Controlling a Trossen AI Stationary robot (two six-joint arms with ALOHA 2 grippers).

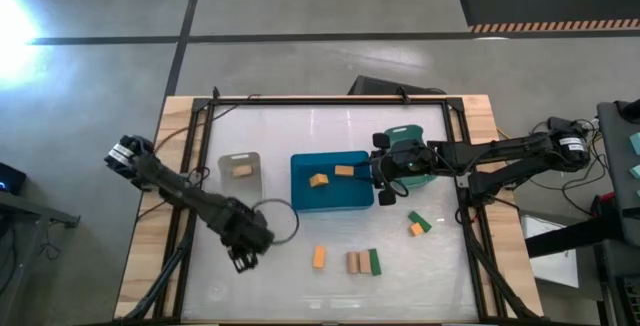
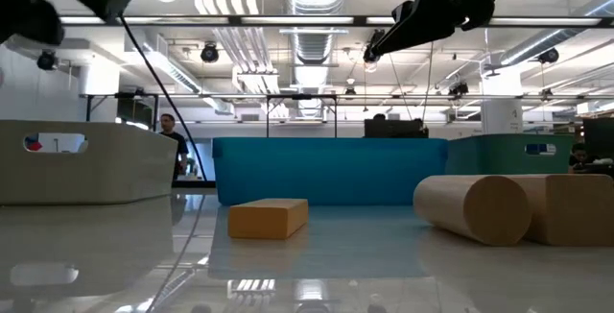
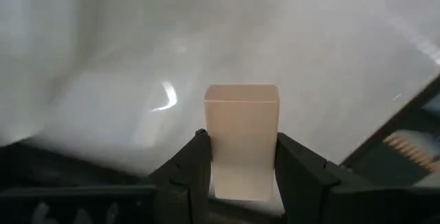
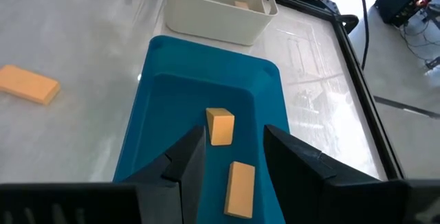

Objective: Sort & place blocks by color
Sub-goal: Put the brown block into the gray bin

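Pale block (image 3: 241, 141): a smooth, pinkish-tan rectangular piece is sitting upright between the two dark fingers (image 3: 188, 172) of the left end effector (image 1: 243, 257), which are pressing against its sides.
Left end effector: it is hanging over the glossy white desk (image 1: 330, 136) near the front-left corner, pinching the pale block.
Right end effector (image 1: 382, 177): its fingers are standing spread with nothing between them, over the right end of the blue bin (image 1: 352, 201).
Blue bin: a smooth plastic tray with rounded corners is lying at the middle of the desk and holding two orange blocks, one (image 4: 221, 126) squat and standing, the other (image 4: 239, 189) longer and lying flat.
Clear bin (image 1: 240, 167): a pale, rounded plastic tub is sitting just left of the blue bin with one tan block (image 1: 242, 170) inside.
Teal bin (image 1: 408, 150): it is sitting at the right side of the desk, largely under the right arm.
Loose blocks, front edge: an orange block (image 1: 319, 257) is lying alone; beside it two tan wooden pieces (image 1: 355, 262), only one of them round-ended in the low view, are touching a dark green block (image 1: 374, 261).
Loose blocks, right side: an orange block (image 1: 415, 230) and a dark green block (image 1: 423, 222) are lying together, touching, in front of the teal bin.
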